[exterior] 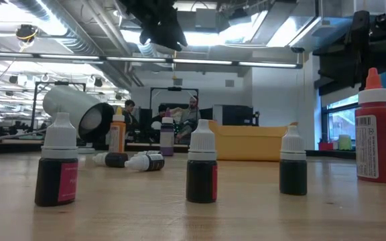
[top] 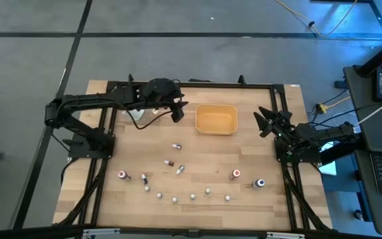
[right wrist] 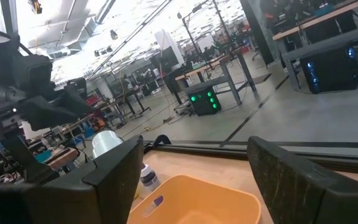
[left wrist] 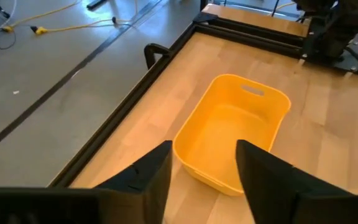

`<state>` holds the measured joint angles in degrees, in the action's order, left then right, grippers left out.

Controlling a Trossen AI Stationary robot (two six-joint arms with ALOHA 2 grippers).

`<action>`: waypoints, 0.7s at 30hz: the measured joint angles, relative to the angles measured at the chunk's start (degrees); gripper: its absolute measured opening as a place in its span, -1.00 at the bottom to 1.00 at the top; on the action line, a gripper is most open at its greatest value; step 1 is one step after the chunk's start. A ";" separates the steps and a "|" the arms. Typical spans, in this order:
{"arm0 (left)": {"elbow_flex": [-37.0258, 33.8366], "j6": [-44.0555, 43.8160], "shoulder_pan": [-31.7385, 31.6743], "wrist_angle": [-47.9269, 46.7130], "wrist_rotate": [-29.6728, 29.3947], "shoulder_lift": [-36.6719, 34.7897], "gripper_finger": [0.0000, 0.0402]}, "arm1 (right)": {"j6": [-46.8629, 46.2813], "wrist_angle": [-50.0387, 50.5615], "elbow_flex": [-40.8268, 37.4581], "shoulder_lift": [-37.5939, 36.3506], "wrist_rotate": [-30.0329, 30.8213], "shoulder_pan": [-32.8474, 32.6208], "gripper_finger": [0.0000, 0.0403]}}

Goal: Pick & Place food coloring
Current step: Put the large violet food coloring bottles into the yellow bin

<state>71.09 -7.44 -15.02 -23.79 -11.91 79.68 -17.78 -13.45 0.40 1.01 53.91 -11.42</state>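
Above the tub's point(top: 216, 120) left edge at upper centre hangs left claw point(top: 177, 114), spread and empty, apparently just releasing there; waits right claw point(top: 266, 122) spread beside the tub; lie bottles point(top: 176, 146) scattered lower down, none inside.

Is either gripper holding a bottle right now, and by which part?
Nothing is held. The left gripper hovers open beside the tray with an empty gap between its fingers; the right gripper is wide open and empty too.
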 joint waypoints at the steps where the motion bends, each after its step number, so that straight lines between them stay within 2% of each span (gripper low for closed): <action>1: 0.00 -0.20 0.02 0.00 0.14 0.00 -0.04 | 0.02 0.02 0.00 0.01 0.00 0.00 0.44; 6: 0.00 0.39 0.02 -0.10 0.95 -0.01 0.29 | 0.03 0.32 -0.01 0.01 0.00 0.00 0.44; 9: 0.00 0.12 0.02 -0.22 1.88 -0.03 0.41 | 0.04 0.87 0.00 0.01 0.00 0.00 0.44; 13: 0.00 -3.42 0.02 -0.29 5.00 -0.13 0.44 | 0.04 1.24 -0.01 0.00 0.00 0.00 0.44; 16: 0.00 -6.66 -0.34 -0.29 4.66 -0.05 0.43 | 0.04 1.25 -0.01 0.00 0.00 0.00 0.44; 21: 0.02 -13.69 -5.66 -1.28 10.16 2.34 0.39 | 0.28 1.27 -0.02 0.01 0.05 -0.02 0.44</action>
<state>71.11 -21.12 -20.68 -25.07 -1.75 82.02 -17.50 -12.19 0.38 1.01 53.96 -11.44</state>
